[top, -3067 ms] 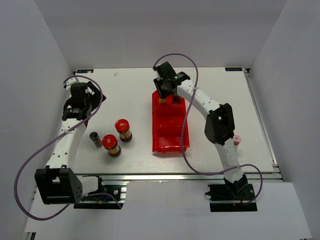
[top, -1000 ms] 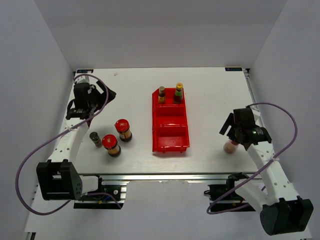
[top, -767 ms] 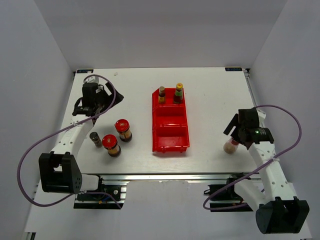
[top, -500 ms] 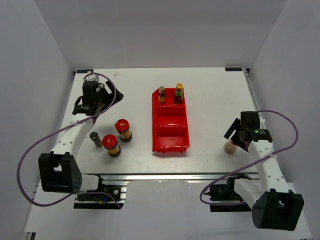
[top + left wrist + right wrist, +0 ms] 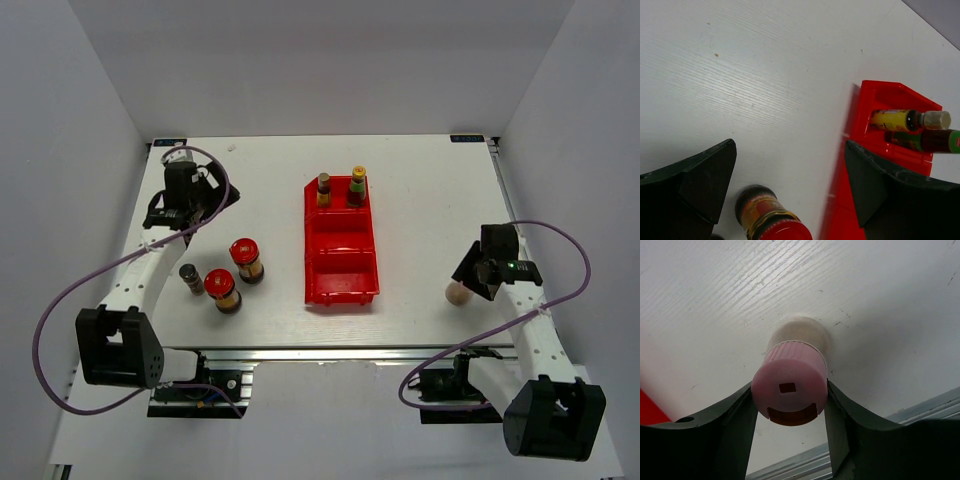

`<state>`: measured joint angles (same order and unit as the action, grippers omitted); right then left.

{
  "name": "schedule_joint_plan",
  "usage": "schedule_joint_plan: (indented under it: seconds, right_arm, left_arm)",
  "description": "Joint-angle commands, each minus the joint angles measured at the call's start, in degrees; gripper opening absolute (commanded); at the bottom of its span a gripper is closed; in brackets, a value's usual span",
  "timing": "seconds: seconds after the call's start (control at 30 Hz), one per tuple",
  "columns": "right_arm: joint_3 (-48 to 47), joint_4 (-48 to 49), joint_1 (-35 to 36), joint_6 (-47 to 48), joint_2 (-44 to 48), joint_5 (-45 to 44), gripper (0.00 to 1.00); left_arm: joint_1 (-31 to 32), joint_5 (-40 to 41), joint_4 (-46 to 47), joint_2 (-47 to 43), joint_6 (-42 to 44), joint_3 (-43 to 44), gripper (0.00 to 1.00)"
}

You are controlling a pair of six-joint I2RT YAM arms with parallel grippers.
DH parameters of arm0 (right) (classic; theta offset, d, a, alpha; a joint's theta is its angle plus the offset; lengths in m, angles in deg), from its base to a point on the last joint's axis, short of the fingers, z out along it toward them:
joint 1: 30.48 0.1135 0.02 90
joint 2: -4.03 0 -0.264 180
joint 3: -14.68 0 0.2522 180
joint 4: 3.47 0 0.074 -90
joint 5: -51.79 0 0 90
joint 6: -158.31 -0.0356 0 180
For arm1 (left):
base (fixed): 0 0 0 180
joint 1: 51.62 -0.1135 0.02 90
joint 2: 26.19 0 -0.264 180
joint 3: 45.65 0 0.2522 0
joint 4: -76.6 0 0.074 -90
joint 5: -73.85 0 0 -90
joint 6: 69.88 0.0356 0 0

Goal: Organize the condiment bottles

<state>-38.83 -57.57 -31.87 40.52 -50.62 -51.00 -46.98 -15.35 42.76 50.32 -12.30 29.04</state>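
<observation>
White surface (image 5: 420,200) inside pale grey walls, arm bases at its near edge. Item: red tray (image 5: 340,272), three compartments, set lengthwise at mid-surface. Far compartment holds two bottles upright and side by side: yellow-labelled bottle (image 5: 323,188) on the left, green-labelled bottle (image 5: 357,186) on the right; the middle and near compartments hold nothing. Item: red-lidded jar (image 5: 246,258), upright, left of the tray and apart from it. Item: second red-lidded jar (image 5: 223,290), upright, just beside the first on its near-left. Item: dark-capped bottle (image 5: 189,278), small, upright, just left of the second jar. Item: pink-capped bottle (image 5: 458,293), pale body, standing on the bare surface well to the right of the tray, near the front edge. Right end effector (image 5: 789,390): lowered over that bottle, one finger pressed to each side of the pink cap, gripping it. Left end effector (image 5: 790,150): spread wide and holding nothing, hovering over bare surface at the far left, beyond the jars and well apart from the tray.
</observation>
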Motion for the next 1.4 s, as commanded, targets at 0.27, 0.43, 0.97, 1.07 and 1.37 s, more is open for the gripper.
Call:
schedule_joint_plan:
  seconds: [0.27,0.43,0.97,1.07,1.37]
  right_arm:
    - [-7.6,3.9,0.1,6.0,0.7,12.7,0.25]
    - [-15.4,10.7,10.6,4.1,-2.7,15.6,0.26]
    - [-36.7,18.5,31.4,11.2,-28.8,12.3,0.25]
    - [-38.0,18.4,32.7,12.0,-31.5,11.3,0.25]
    - [-40.9,12.8,33.9,12.1,-38.2,8.9,0.24]
  left_arm:
    - [0.2,10.5,-3.3,-7.2,-2.7,-0.1,0.98]
    - [0.2,13.8,-7.7,-7.7,-4.6,-0.2,0.98]
    - [0.2,29.1,-36.2,-15.5,-17.6,1.2,0.98]
    - [0.2,32.4,-39.1,-18.1,-18.4,0.8,0.98]
    - [-0.1,29.2,-40.2,-17.8,-17.5,-3.0,0.98]
